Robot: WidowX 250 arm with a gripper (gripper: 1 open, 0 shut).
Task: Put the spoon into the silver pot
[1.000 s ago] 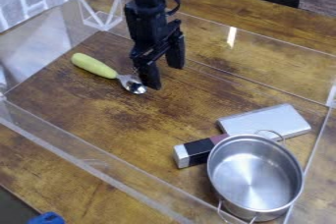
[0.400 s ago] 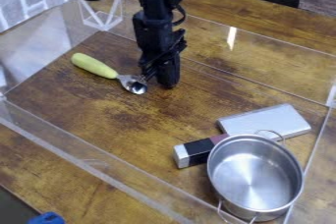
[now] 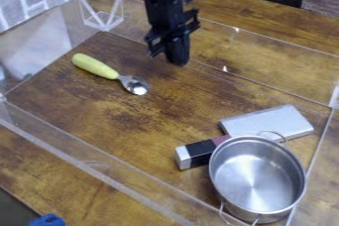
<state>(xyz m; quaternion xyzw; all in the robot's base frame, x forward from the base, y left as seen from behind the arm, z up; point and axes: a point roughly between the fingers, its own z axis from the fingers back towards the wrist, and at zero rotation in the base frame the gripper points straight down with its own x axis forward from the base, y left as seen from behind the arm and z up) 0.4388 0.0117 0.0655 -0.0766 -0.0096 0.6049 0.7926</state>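
The spoon (image 3: 106, 72) lies flat on the wooden table, its yellow-green handle pointing up-left and its small metal bowl toward the lower right. My gripper (image 3: 175, 57) hangs above and to the right of it, pointing down, with its fingers shut and nothing between them. It does not touch the spoon. The silver pot (image 3: 256, 178) stands upright and empty at the lower right, well away from the gripper.
A flat grey slab (image 3: 268, 123) lies just behind the pot, and a small black-and-white block (image 3: 196, 153) sits at the pot's left. Clear plastic walls (image 3: 79, 161) enclose the work area. A blue object (image 3: 47, 220) shows at the bottom left corner.
The gripper closed from wide open beside the spoon's bowl, then rose and moved back to the upper right. The spoon stayed on the table.
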